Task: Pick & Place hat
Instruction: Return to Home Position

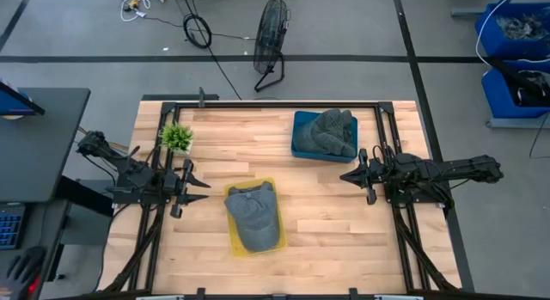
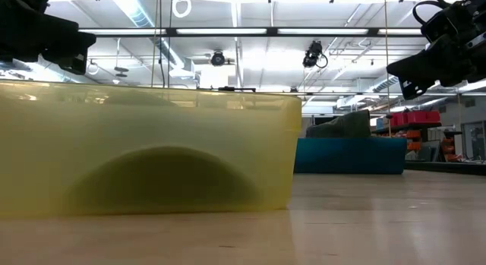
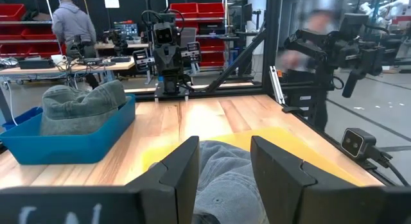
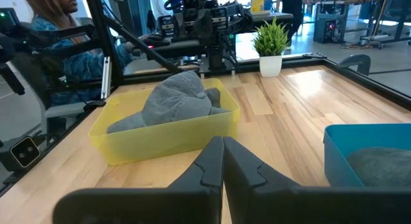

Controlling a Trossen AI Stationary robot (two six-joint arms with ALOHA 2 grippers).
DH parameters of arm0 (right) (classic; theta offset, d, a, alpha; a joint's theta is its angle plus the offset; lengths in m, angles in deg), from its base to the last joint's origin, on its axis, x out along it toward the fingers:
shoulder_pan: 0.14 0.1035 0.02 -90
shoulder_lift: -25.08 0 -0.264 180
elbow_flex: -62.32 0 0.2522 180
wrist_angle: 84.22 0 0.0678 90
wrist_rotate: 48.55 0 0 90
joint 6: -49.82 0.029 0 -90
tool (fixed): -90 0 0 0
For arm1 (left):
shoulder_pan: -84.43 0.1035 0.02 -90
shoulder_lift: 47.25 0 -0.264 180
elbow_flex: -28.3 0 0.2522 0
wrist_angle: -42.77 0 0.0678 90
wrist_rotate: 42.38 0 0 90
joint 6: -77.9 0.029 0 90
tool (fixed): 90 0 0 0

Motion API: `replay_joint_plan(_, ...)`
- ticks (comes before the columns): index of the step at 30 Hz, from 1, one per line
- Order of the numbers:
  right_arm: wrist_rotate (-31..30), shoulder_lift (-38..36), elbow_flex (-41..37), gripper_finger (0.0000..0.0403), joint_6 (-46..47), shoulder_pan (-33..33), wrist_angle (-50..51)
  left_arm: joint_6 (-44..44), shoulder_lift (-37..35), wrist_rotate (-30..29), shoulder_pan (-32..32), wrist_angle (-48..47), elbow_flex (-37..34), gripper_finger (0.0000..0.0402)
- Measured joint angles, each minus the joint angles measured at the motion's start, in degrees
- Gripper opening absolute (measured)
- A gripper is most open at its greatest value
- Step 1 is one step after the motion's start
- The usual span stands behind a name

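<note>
The sorting looks finished; what remains, I judge, is only parking the arms, with no grasp. The soft, crumpled gray cap (image 1: 254,216) lies in the translucent yellow bin (image 1: 234,248). The left gripper (image 1: 203,191) beside it keeps its fingers partly open and empty. The right gripper (image 1: 344,175) has its fingers pressed together on nothing. Farther on the wooden bench (image 1: 326,223), the dark gray cap (image 1: 331,132) sits heaped in the rigid blue bin (image 1: 298,137)

Readable text, labels, brands, numbers, signs: none. On the housing (image 3: 115,208) directly behind the left gripper (image 3: 223,153), pale marks (image 3: 58,214), too blurred to read. Far ahead of that gripper, a white card (image 3: 111,1) hanging in the room, with no lettering that can be made out.
</note>
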Motion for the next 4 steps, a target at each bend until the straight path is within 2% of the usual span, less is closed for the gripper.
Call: replay_joint_plan(4, 0.0, 0.0, 0.0, 0.0011, 0.0, 0.0, 0.0, 0.0, 0.0, 0.0, 0.0, 0.0, 0.0, 0.0145)
